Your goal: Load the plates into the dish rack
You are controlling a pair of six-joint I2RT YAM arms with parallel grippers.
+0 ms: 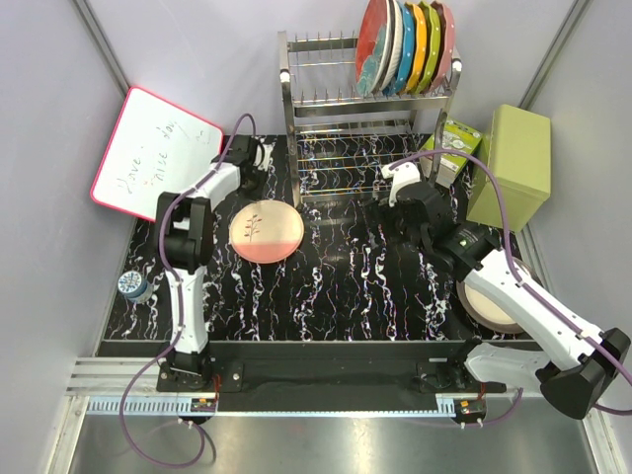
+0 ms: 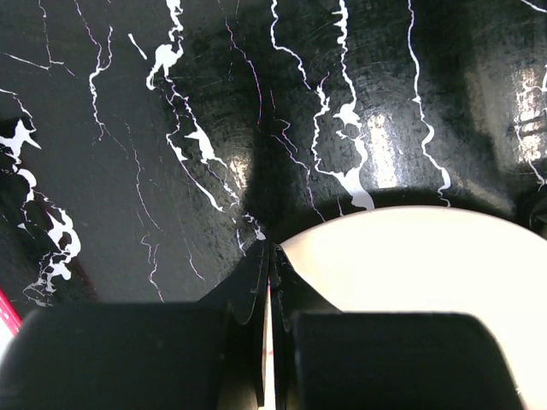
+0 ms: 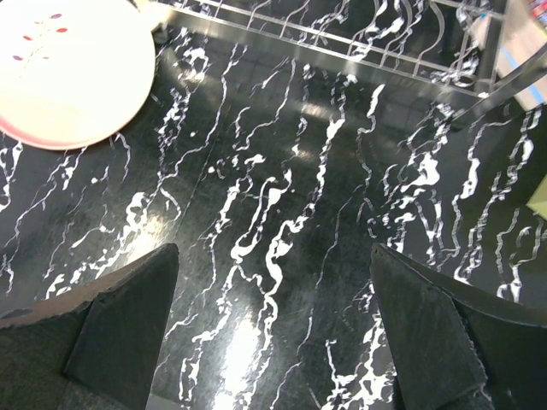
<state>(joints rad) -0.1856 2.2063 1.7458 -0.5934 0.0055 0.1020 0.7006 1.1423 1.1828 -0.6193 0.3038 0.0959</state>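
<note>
Flat on the table before the dish rack [image 1: 321, 123], the pink-and-cream plate [image 1: 265, 233] has the clenched, empty left gripper at its far rim, seemingly for lifting; the right gripper [image 3: 273, 316] is held spread and empty.

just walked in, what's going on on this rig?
Two arms are loading plates into the dish rack. The left gripper has its jaws shut on nothing beside the rim of the pink-and-cream plate, which lies flat on the table. The right gripper hangs over the table in front of the rack, jaws wide open and holding nothing. A row of plates stands in the rack's upper tier, and a brown-rimmed plate lies under the right arm.
</note>
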